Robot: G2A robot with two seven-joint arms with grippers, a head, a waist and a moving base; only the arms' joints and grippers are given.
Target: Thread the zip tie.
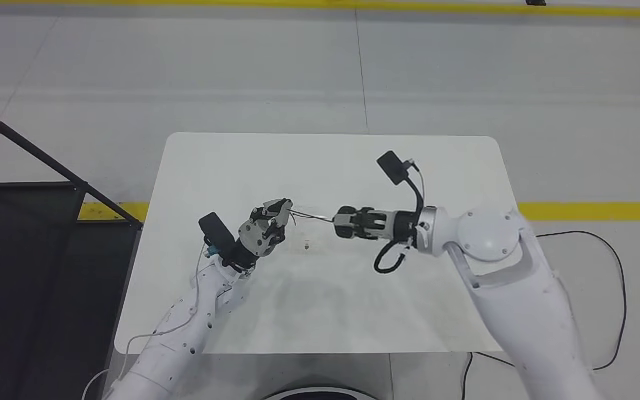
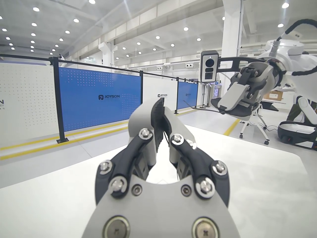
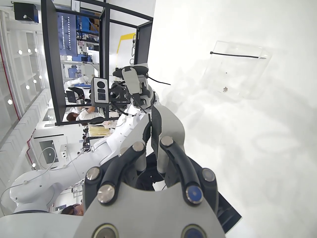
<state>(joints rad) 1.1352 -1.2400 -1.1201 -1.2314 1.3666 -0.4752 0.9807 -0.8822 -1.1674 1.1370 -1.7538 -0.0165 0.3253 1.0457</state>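
Over table (image 1: 440,170) centre, zip tie (image 1: 312,216) spans left gripper (image 1: 284,208) to right gripper (image 1: 338,221), each clamped on an end. Likely light, springy, slick; hold near tip.

Blocked: left gripper (image 1: 287,208) and right gripper (image 1: 337,222) faced tip to tip at centre, zip tie (image 1: 313,217) strung between | Free: table (image 1: 300,160) lay passable from 10 to 12 o'clock.

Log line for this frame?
left gripper: shut on zip tie | right gripper: shut on zip tie | threaded: cannot tell | table: spare zip tie on clear tray
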